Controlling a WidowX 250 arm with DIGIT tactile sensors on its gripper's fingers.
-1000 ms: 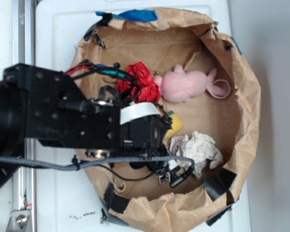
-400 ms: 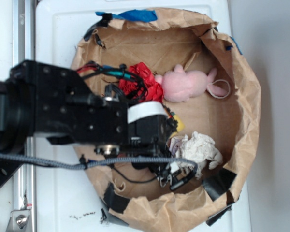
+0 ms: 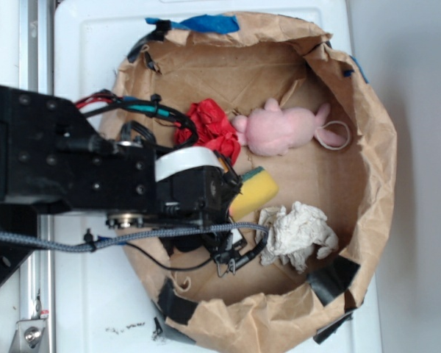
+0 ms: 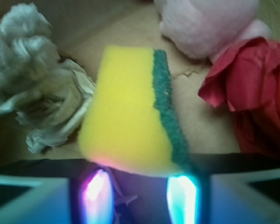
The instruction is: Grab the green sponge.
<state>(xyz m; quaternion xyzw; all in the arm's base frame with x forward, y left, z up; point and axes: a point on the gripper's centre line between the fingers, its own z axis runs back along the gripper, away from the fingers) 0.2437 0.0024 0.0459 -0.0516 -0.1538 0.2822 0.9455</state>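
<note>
Hand [image 4: 140, 186] closing near sponge [image 4: 130, 121]. Paper wad [image 4: 37, 84] just beside it on yellow side; red cloth [image 4: 252, 93] on green side.

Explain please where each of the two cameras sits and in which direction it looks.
Exterior: above, looking down into the brown paper basin; the black arm enters from the left.
Wrist: on the arm, looking low and forward past the claw at the green sponge; two glowing fingers show at the bottom.
Both show the sponge, white paper wad, red cloth and pink plush.
</note>
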